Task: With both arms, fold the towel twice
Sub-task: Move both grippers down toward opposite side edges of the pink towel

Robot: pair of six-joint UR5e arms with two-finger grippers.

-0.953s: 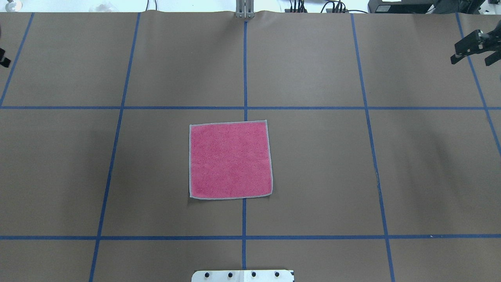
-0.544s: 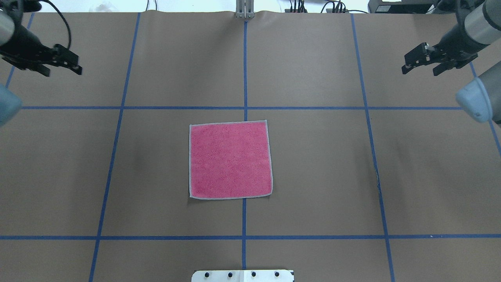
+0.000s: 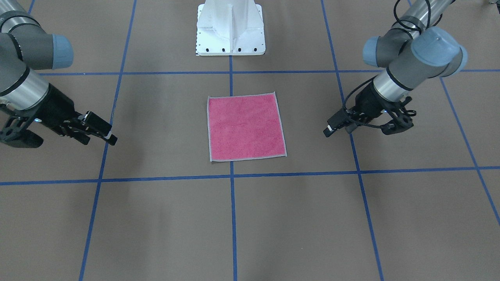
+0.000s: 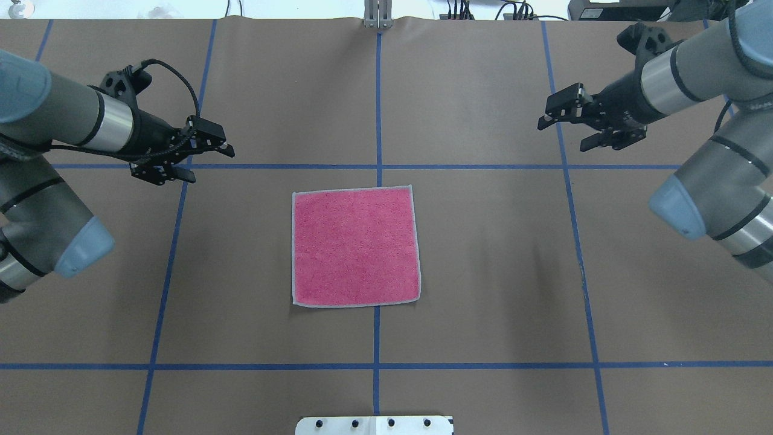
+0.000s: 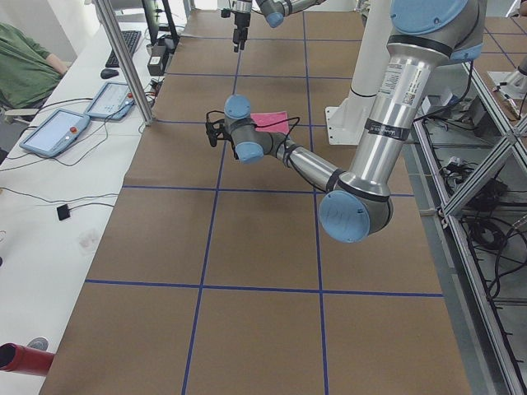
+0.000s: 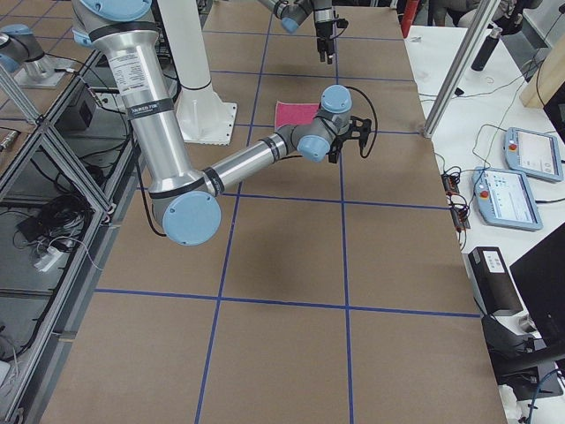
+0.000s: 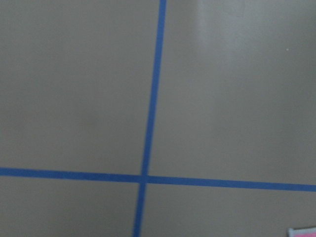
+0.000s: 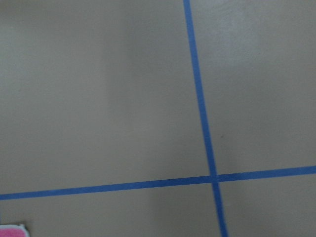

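The towel (image 4: 355,246) lay flat, pink face up and not yet folded, near the middle of the worktop (image 4: 483,272), its light grey border showing all round and well clear of every edge. A blue tape line (image 4: 378,103) running from the far edge to the robot's edge passed beneath it, with rather more cloth on the robot's left of that line.

Toward the left edge, the left gripper (image 4: 211,165) hovered beyond the towel's far-left corner, fingers spread and holding nothing. Toward the right edge, the right gripper (image 4: 561,137) hung beyond the far-right corner, likewise spread wide and empty. Both were well apart from the cloth. Each wrist camera caught only a sliver of pink at the bottom of its frame, near a crossing of tape.

We judged the step in hand to be the approach for the first fold. Done well, it called for both grippers to close in on the two far corners together. They would need to remain spread until the fingertips straddled the border, and to come down squarely so that neither nudged the limp terry and rucked it. We reckoned a shallow pinch on the stitched border alone would serve best, taken at the same height on either side. The far edge could then rise level and be carried toward the robot's edge to meet the near border evenly.
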